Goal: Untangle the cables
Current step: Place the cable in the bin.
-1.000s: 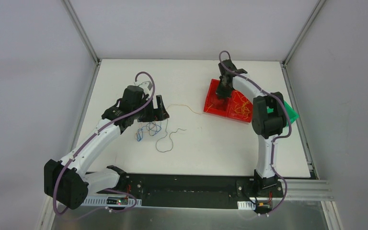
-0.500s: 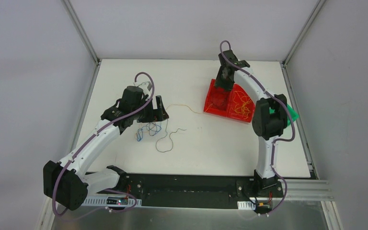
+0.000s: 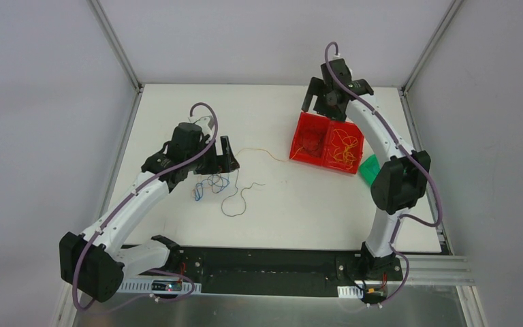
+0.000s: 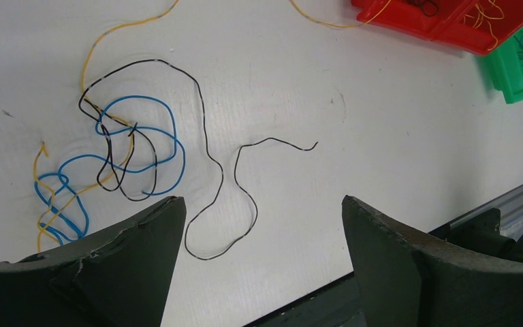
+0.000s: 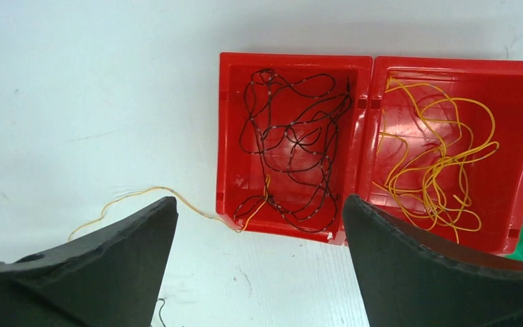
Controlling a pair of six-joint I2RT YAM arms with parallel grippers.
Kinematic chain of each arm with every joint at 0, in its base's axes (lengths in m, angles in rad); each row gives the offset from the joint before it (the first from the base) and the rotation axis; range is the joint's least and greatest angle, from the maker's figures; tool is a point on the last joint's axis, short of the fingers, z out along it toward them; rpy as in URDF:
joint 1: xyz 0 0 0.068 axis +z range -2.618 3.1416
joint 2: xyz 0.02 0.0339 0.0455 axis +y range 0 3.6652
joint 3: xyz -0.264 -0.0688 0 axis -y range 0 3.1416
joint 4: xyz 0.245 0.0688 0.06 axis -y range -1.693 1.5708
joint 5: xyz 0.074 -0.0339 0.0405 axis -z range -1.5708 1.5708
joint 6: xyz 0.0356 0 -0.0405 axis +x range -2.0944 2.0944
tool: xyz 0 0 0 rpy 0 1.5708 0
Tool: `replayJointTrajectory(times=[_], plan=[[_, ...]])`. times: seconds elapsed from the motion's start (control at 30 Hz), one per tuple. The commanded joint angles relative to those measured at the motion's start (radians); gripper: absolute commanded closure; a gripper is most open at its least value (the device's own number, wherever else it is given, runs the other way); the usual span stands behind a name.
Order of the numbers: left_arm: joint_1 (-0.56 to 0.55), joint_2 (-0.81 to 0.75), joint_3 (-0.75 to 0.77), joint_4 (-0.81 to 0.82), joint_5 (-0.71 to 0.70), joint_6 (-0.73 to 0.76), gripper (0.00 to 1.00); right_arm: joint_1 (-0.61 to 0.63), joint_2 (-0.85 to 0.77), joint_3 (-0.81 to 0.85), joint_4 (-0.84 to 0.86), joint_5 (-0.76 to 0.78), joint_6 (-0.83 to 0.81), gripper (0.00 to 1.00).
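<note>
Top view first. The left claw (image 3: 223,155) hangs with its fingers spread high up near a small knotted clump of hair-thin blue, yellow and black cables (image 3: 211,184) on the white bench (image 3: 177,109). A thin yellow strand (image 3: 259,151) runs across to the red plastic double bin (image 3: 295,151). The right claw (image 3: 315,102) sits high over that bin's far side, and a green plastic bin (image 3: 370,167) stands just beside the red one.

Left wrist view: the fingers are wide apart with nothing between them. The clump lies ahead and to the left, blue loops threaded through black and yellow. A long loose black strand (image 4: 238,191) wanders off to the right, and its far end lies free on the bench.

Right wrist view: that claw is spread too, and empty. Below it, the bin's left compartment (image 5: 226,136) holds dark wires (image 5: 293,143) and the right compartment (image 5: 517,102) holds yellow wires (image 5: 436,170). The yellow strand hangs over the left compartment's near wall onto the bench.

Handling-wise, we reckon this stuff is nearly weightless, limp, a bit springy and easy to lose from the pads. We'd pinch the black strand on its free run, well away from the knot, and draw it out slowly. A hard tug probably just tightens things.
</note>
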Motion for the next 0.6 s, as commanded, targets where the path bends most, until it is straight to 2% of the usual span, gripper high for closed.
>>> replayJointTrajectory(times=[0.0, 0.17, 0.3, 0.4, 0.57], plan=[[0.009, -0.04, 0.017, -0.036, -0.024, 0.019, 0.12, 0.03, -0.092, -0.002, -0.002, -0.026, -0.055, 0.05], [0.012, -0.056, 0.013, -0.056, -0.042, 0.023, 0.11, 0.078, -0.137, -0.03, 0.05, -0.076, -0.132, 0.05], [0.021, -0.075, 0.004, -0.059, -0.06, -0.01, 0.12, 0.107, -0.161, -0.065, 0.149, -0.246, -0.18, 0.08], [0.024, -0.086, 0.006, -0.06, -0.064, -0.033, 0.13, 0.141, -0.126, -0.04, 0.173, -0.335, -0.201, 0.08], [0.029, -0.105, 0.0, -0.081, -0.075, -0.043, 0.13, 0.203, -0.016, 0.003, 0.173, -0.354, -0.235, 0.1]])
